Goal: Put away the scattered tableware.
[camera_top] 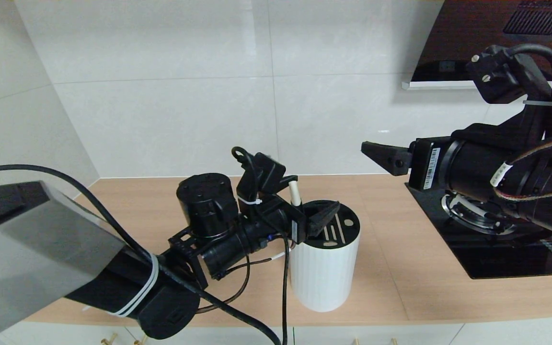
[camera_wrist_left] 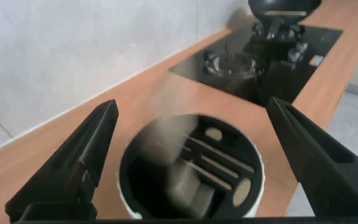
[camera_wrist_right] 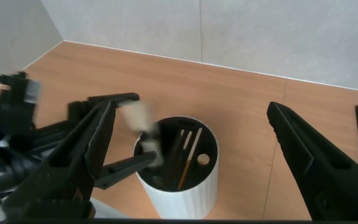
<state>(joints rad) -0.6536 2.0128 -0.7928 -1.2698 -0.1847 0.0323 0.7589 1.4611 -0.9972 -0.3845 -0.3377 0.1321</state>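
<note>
Left gripper [camera_wrist_left: 192, 106], jaws apart, hangs directly over the white utensil holder [camera_top: 324, 273]; a pale utensil handle [camera_top: 295, 192] stands upright between the jaws, unclamped.

Pale utensil [camera_wrist_left: 185, 180]: a smeared streak in the left wrist view, also blurred in the right wrist view; kind unreadable. Its lower end is hidden inside the holder [camera_top: 324, 273]. Left claw [camera_wrist_left: 192, 106] covers the holder's left rim in the head view. Holder base cut off in both wrist views. Stove [camera_top: 496, 258] partly behind the right arm, cropped at the edge.
</note>
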